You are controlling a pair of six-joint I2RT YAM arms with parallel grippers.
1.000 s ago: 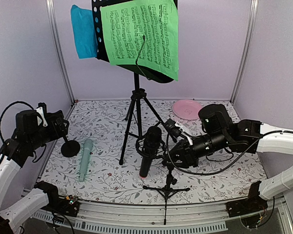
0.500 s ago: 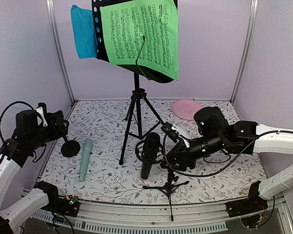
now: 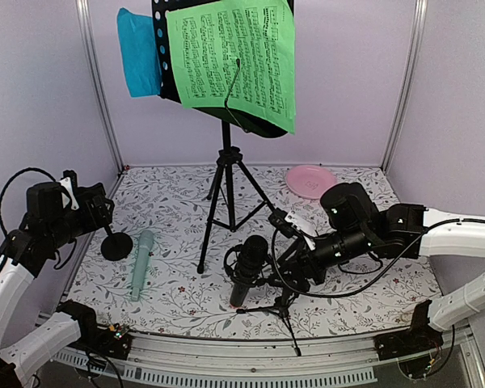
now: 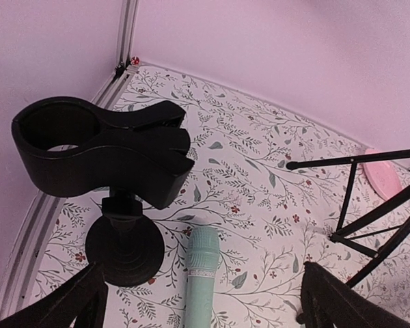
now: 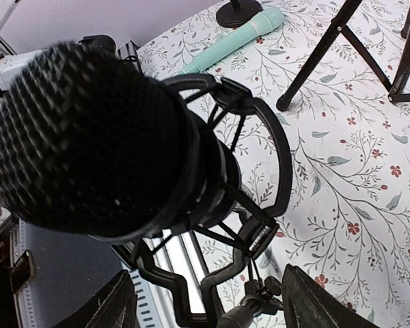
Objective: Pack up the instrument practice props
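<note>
The black perforated rack point(image 3: 166, 56) on tripod legs point(image 3: 225, 202) stands at the back, holding a green sheet point(image 3: 234, 56) and a blue sheet point(image 3: 137, 52). A black microphone point(image 3: 249, 263) point(image 5: 89, 137) in its shock mount leans on a small tripod support point(image 3: 283, 311) at the front centre. My right gripper point(image 3: 289, 271) point(image 5: 215, 304) is open around that support's stem, fingers apart from it. A mint-green microphone point(image 3: 141, 263) point(image 4: 203, 273) lies flat at left beside a round-based support point(image 3: 115, 245) point(image 4: 123, 246) with a clip. My left gripper point(image 3: 103, 212) point(image 4: 201, 304) hangs open above them, empty.
A round pink plate point(image 3: 310, 180) point(image 4: 383, 179) lies at the back right. The rack's legs point(image 4: 369, 219) point(image 5: 328, 48) spread over the middle of the floral mat. Lilac walls with metal corner posts point(image 3: 97, 89) close three sides; a metal rail point(image 3: 226, 356) runs along the near edge.
My right gripper has opened from nearly shut. The black microphone and its tripod support have tipped lower and toward the near edge. The left arm has not moved.
</note>
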